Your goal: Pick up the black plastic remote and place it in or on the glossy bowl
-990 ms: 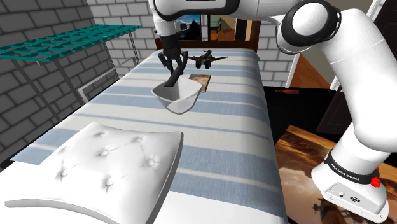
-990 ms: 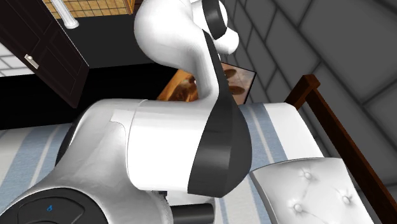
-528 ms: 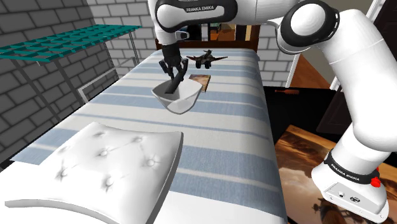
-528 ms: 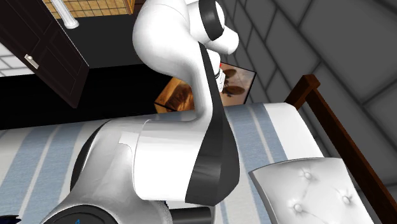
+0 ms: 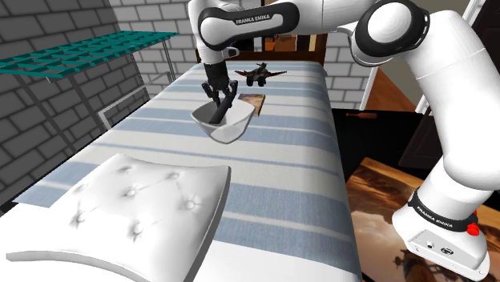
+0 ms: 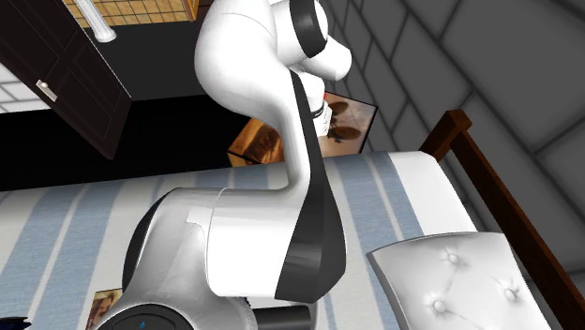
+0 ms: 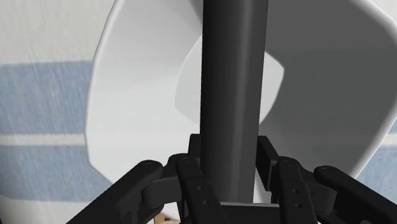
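A long black remote (image 7: 232, 89) stands clasped between my gripper's fingers (image 7: 191, 181), its far end reaching down into the white glossy bowl (image 7: 133, 95). In the shoulder view the gripper (image 5: 219, 98) hangs just over the bowl (image 5: 232, 125), which sits on the striped bed, and the remote (image 5: 215, 110) dips inside its rim. The gripper is shut on the remote.
A dark winged figure (image 5: 259, 73) and a flat picture book (image 5: 250, 100) lie just behind the bowl. A white tufted pillow (image 5: 132, 207) lies near the front of the bed (image 5: 280, 172). A teal rack (image 5: 72, 54) stands at the shoulder view's left. The arm (image 6: 272, 234) blocks much of the second exterior view.
The gripper has lowered with the remote, bringing its end deeper into the bowl. The arm's upper links have swung lower over the bed.
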You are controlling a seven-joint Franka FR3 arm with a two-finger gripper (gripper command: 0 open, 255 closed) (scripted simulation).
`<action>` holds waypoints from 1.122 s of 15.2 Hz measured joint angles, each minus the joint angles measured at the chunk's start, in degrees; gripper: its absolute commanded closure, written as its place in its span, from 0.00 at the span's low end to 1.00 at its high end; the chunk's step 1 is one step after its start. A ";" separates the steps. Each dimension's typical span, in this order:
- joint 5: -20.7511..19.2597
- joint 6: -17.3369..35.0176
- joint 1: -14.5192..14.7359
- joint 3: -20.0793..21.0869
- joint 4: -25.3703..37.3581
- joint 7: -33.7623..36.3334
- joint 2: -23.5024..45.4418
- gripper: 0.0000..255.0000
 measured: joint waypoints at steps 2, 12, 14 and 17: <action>-0.01 0.02 0.00 -0.01 -0.02 0.00 0.01 1.00; -0.49 -5.19 2.79 -0.55 7.87 -1.01 1.92 0.00; -0.67 -8.41 4.10 -0.81 12.13 -1.75 2.52 0.00; -0.85 -9.62 4.92 -1.01 14.11 -1.93 3.18 0.00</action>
